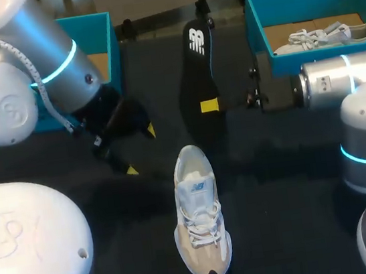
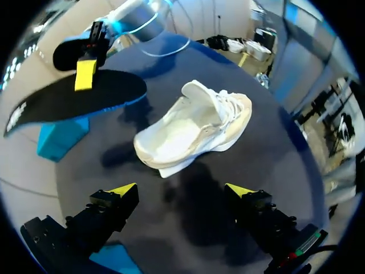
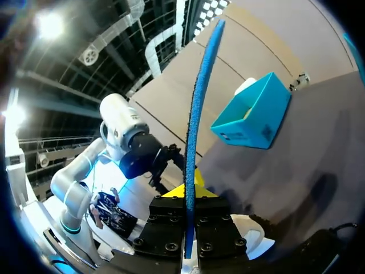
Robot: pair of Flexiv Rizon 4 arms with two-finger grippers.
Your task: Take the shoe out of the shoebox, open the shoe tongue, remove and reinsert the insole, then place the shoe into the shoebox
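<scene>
Insole (image 1: 197,67) is out of the shoe (image 1: 200,222), so the take-out step looks done and putting it back comes next. The right gripper (image 1: 210,105) pinches the insole near its middle, a finger pressed on each face. It holds the insole up over the table (image 1: 290,183), behind the shoe. The insole is long and thin, so I think it may flop when moved.

The shoe lies in the middle of the table, well apart from the left box (image 1: 103,32) and the right box (image 1: 308,60). Its toe points to the robot and its heel points away. From the left wrist the tongue (image 2: 197,92) seems pulled up and forward, so the hole looks wide, but I can't be sure how wide.

The left gripper (image 1: 141,150) is spread wide and holds nothing. It hangs near the heel, to the left, not touching the shoe.

The right box holds one other shoe (image 1: 325,36).

Next, I think the right arm must tip the insole down and slide it into the hole, front end first, toward the toe. The left gripper may need to hold the shoe so it does not slide. If the insole catches on the heel edge, it could go in crooked.
</scene>
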